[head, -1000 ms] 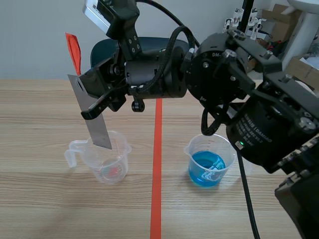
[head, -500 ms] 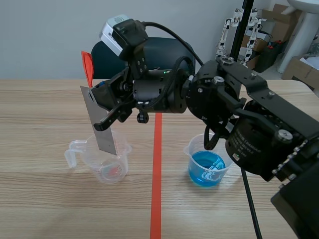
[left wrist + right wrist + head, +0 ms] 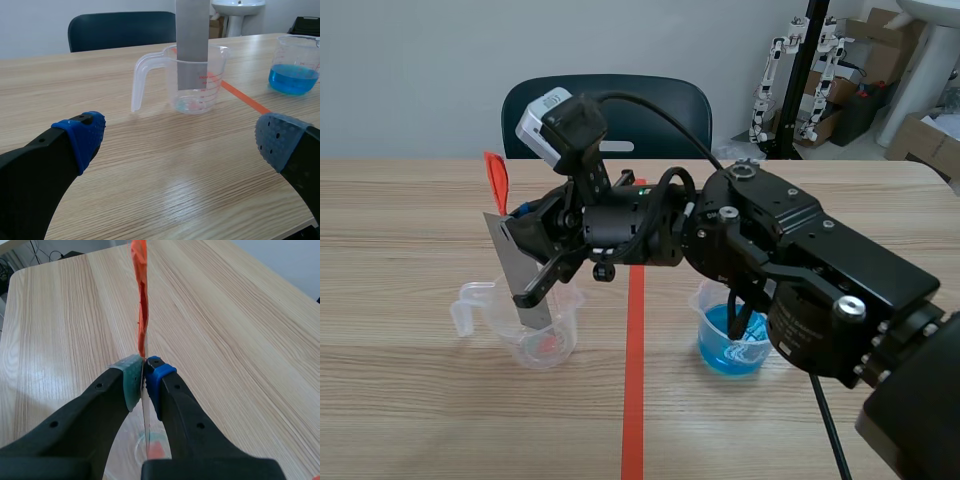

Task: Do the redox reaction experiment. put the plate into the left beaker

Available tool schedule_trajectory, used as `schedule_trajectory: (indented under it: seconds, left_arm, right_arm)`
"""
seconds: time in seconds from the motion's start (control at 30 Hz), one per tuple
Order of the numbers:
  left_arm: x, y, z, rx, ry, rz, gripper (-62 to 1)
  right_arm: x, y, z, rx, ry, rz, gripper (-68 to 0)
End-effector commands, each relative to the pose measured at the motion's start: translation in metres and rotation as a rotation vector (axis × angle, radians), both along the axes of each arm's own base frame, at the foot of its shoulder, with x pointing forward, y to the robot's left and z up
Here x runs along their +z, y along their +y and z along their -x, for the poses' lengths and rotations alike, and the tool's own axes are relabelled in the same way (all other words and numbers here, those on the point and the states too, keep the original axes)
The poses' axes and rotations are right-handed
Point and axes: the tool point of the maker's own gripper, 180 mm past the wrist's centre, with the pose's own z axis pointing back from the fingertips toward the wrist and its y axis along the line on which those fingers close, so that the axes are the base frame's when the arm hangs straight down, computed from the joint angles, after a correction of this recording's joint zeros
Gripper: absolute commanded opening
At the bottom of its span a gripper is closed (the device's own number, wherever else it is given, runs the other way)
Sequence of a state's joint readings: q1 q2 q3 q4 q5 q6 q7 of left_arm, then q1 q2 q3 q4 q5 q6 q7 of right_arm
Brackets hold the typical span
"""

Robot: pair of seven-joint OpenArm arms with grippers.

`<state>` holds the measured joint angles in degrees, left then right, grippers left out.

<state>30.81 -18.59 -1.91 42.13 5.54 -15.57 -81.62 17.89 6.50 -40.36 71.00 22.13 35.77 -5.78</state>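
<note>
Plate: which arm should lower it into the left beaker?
Right. The right pincer is shut on the plate, whose lower end is inside the beaker; the left pincer is open, short of it.

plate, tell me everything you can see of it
The plate is a flat grey strip, metal by its look, with an orange-red tag at its top. The right gripper is shut on its upper part, holding it nearly upright. Its lower end hangs inside the clear beaker, above the bottom.
</note>
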Motion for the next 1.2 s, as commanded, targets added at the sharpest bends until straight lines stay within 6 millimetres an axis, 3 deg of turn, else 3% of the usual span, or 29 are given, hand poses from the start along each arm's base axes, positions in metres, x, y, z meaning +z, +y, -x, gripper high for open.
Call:
schedule_trajectory:
  seconds: [0.0, 1.17]
  left_arm:
    - [0.005, 0.002, 0.001, -0.001, -0.018, 0.001, 1.4]
    - [0.005, 0.002, 0.001, -0.001, -0.018, 0.001, 1.4]
  right_arm:
    - [0.012, 0.000, -0.006, -0.007, -0.026, -0.034, -66.9]
    - [0.000, 0.000, 0.000, -0.007, -0.081, -0.006, -66.9]
